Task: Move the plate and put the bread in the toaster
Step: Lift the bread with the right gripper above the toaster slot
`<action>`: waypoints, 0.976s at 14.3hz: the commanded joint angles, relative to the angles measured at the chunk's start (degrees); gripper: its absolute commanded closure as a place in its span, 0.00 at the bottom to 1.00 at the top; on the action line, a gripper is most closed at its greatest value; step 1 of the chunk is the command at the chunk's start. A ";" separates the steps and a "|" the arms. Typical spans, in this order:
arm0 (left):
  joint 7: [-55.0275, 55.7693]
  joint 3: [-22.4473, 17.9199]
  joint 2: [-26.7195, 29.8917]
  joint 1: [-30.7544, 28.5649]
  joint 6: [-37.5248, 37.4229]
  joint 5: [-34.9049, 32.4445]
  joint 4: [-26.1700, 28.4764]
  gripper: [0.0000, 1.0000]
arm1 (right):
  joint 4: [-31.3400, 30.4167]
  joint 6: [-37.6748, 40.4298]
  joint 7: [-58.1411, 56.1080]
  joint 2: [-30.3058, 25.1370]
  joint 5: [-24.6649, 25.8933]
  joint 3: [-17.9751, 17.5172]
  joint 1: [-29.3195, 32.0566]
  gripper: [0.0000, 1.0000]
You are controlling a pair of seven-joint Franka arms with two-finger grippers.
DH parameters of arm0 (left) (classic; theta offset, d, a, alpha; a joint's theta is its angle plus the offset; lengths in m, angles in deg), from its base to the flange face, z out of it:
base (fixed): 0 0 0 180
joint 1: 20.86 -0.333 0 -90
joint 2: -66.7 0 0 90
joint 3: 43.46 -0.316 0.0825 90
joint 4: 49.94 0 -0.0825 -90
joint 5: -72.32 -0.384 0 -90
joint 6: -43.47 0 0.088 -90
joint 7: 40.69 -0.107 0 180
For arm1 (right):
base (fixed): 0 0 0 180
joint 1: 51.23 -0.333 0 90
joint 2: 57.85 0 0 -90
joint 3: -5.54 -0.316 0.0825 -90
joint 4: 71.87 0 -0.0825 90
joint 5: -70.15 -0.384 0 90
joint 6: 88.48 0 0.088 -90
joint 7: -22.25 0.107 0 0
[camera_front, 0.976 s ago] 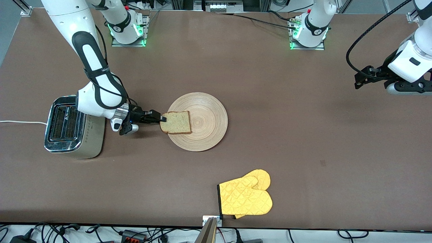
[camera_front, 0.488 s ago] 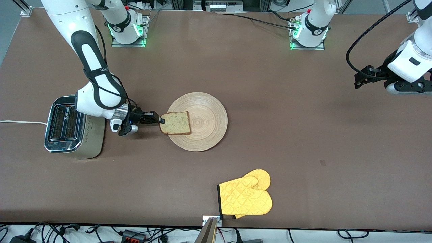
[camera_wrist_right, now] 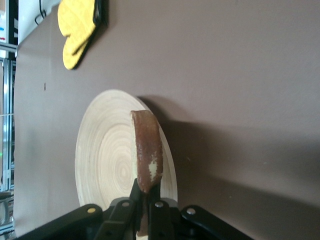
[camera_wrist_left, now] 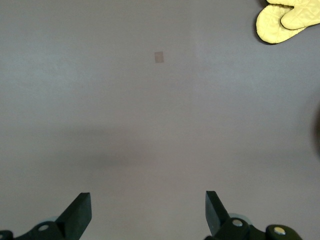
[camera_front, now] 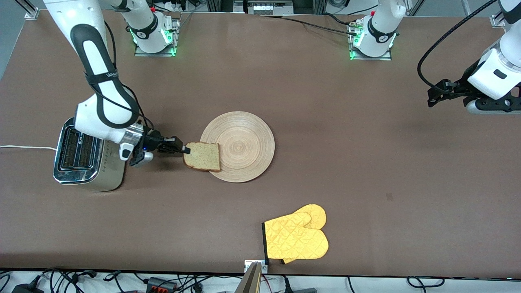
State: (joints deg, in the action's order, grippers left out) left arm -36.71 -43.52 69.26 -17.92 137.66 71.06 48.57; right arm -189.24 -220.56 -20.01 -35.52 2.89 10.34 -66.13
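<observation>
My right gripper (camera_front: 185,149) is shut on the crust edge of the bread (camera_front: 202,156), a tan speckled slice held flat over the plate's rim toward the toaster. In the right wrist view the bread (camera_wrist_right: 147,150) shows edge-on, pinched in the right gripper (camera_wrist_right: 146,207). The round light-wood plate (camera_front: 244,140) lies mid-table and also shows in the right wrist view (camera_wrist_right: 107,150). The chrome two-slot toaster (camera_front: 83,154) stands at the right arm's end, partly under the right arm. My left gripper (camera_wrist_left: 147,212) is open and empty; it waits above bare table at the left arm's end (camera_front: 437,97).
A yellow quilted oven mitt (camera_front: 296,238) lies near the table's front edge, nearer to the camera than the plate. The toaster's white cord (camera_front: 24,147) runs off the table's end. A small pale mark (camera_front: 389,197) is on the table.
My right gripper has drawn back toward the toaster with the bread, so the slice now overhangs the plate's rim. The plate, mitt and left arm have not moved.
</observation>
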 commanded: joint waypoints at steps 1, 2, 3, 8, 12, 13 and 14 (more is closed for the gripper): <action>0.23 -0.21 0.42 0.13 -1.03 -0.06 -0.59 0.00 | 1.08 1.29 6.55 -3.43 7.99 0.91 0.40 1.00; 0.23 -0.21 0.42 0.13 -1.03 -0.06 -0.59 0.00 | 2.22 3.56 9.54 -3.96 11.59 1.43 0.84 1.00; 0.23 -0.21 0.42 0.13 -1.03 -0.06 -0.59 0.00 | 3.97 7.07 13.05 -4.49 15.11 2.31 1.10 1.00; 0.06 -0.38 0.34 0.13 -1.03 -0.06 -0.59 0.00 | 12.33 20.27 28.44 -8.18 36.62 5.65 1.02 1.00; -0.03 -0.39 0.42 0.13 -1.03 -0.06 -0.59 0.00 | 26.46 38.96 36.98 -7.93 49.23 7.93 2.33 1.00; -0.03 -0.39 0.42 0.13 -1.03 -0.06 -0.59 0.00 | 29.62 42.83 37.07 -7.57 51.77 8.11 2.77 1.00; -0.03 -0.39 0.42 0.13 -1.03 -0.06 -0.59 0.00 | 32.61 46.70 36.99 -7.31 55.02 8.12 3.04 1.00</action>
State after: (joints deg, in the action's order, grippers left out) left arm -36.71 -43.64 69.26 -17.93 137.63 71.06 48.56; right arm -163.73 -181.17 15.65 -44.48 53.30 18.28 -64.01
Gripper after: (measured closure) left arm 0.000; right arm 0.925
